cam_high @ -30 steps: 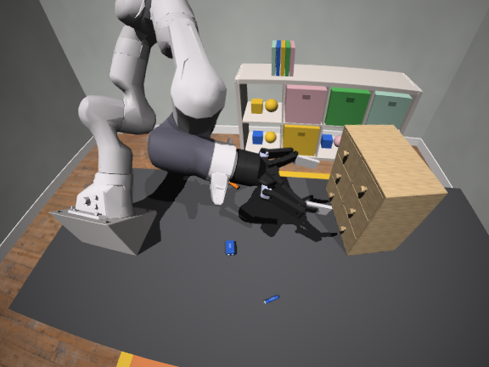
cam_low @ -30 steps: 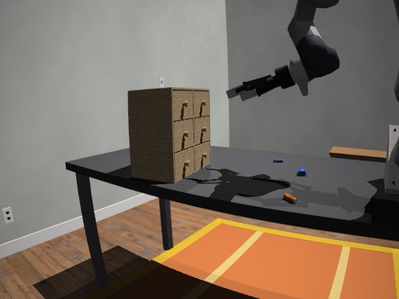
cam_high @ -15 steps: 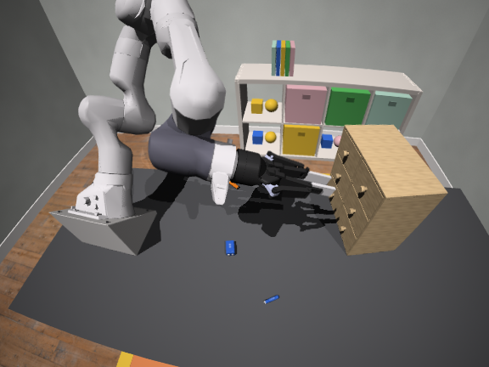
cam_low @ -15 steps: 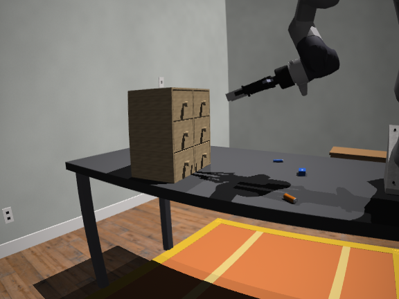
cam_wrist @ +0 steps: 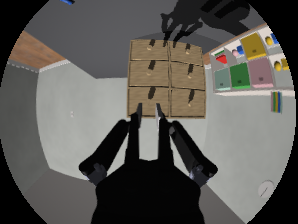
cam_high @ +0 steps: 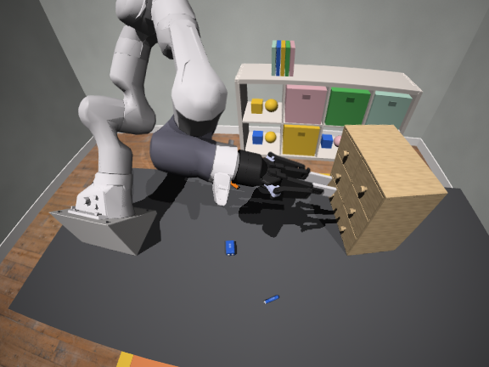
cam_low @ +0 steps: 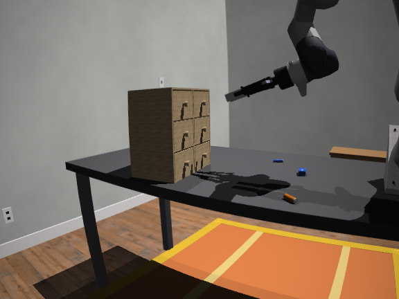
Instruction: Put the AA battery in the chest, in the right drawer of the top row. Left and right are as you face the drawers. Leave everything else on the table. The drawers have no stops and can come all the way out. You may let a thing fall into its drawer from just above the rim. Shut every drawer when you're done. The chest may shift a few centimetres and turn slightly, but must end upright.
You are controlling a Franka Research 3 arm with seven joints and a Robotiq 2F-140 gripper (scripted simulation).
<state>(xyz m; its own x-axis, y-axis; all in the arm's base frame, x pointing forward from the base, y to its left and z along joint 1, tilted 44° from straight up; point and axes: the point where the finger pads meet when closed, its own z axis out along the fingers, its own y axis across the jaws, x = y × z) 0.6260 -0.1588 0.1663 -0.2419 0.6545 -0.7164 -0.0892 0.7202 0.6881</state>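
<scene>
The wooden chest (cam_high: 395,170) (cam_low: 152,131) (cam_wrist: 166,50) stands upright on the black table (cam_high: 340,306) with all its drawers shut. The top row's right drawer (cam_high: 361,187) (cam_low: 201,103) (cam_wrist: 149,99) is shut. My gripper (cam_high: 330,187) (cam_low: 229,97) (cam_wrist: 148,108) lies level, pointing at that drawer's front a short way off. Its fingers are drawn close together with nothing between them. An orange cylindrical battery (cam_low: 289,198) (cam_high: 234,185) lies on the table near my wrist, mostly hidden in the top view.
A small blue block battery (cam_high: 230,247) (cam_low: 301,171) and a slim blue cylinder (cam_high: 271,299) (cam_low: 278,160) lie on the table. The arm's base (cam_high: 106,212) stands at the table's left. A shelf with coloured bins (cam_high: 327,110) is behind.
</scene>
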